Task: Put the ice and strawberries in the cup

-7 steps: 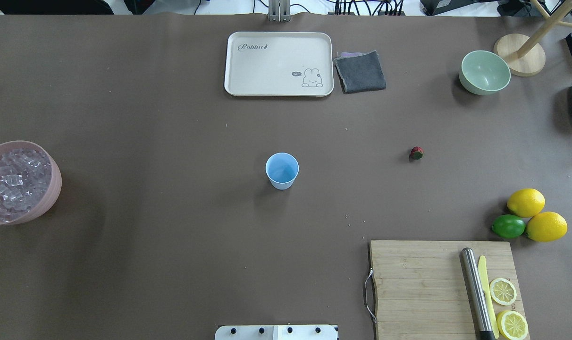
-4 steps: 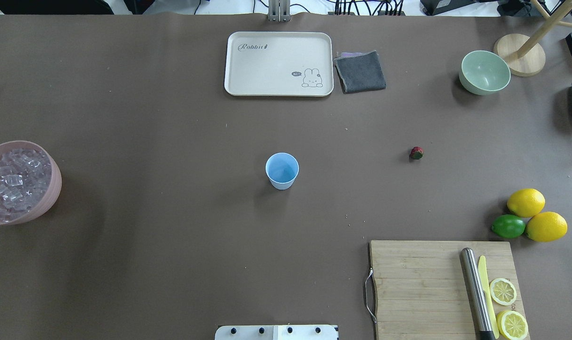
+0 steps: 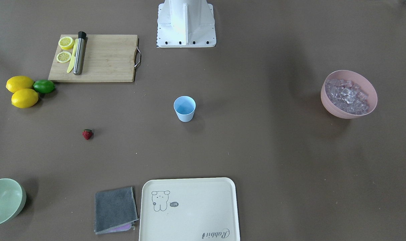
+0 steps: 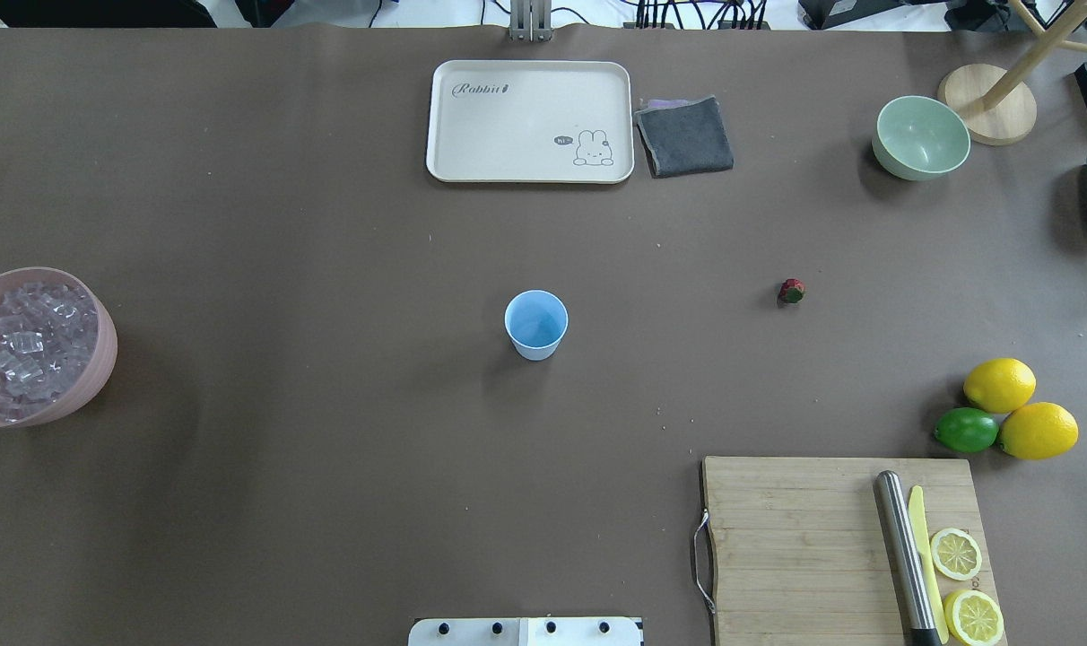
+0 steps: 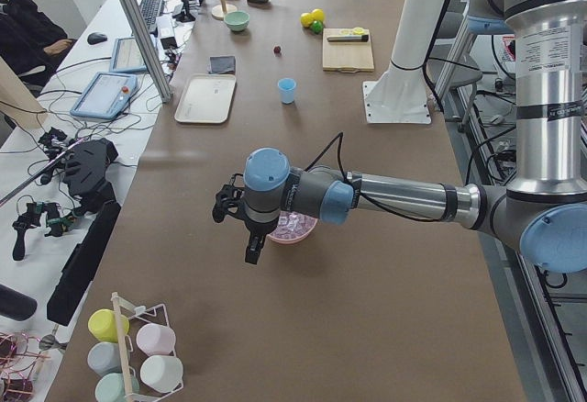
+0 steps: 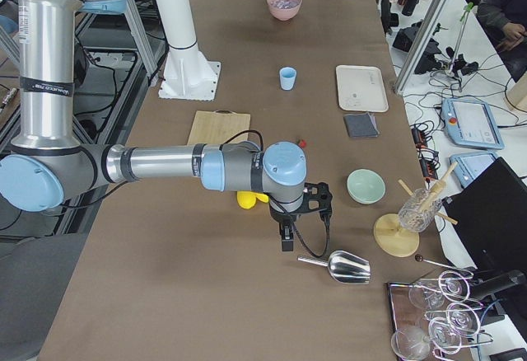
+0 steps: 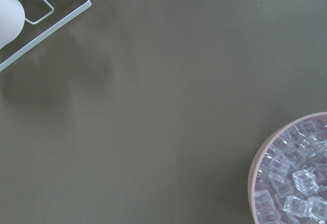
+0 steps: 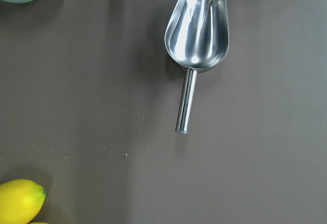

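Brown table point(image 4: 328, 467) bears the cup point(image 4: 535, 325) centrally; tray point(image 4: 508, 135), cloth point(image 4: 685, 136), lemons point(image 4: 999, 384) well apart.

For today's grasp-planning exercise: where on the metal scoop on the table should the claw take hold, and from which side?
Probably the scoop's straight handle, from above, closing across it: it lies flat and slim; its ladle end is too wide.

a long brown table point(image 5: 367, 310) runs down the room; beside it a white bench point(image 5: 119, 136) carries tablets point(image 5: 99, 95), a keyboard point(image 5: 149, 7) and loose cables point(image 4: 678, 13).
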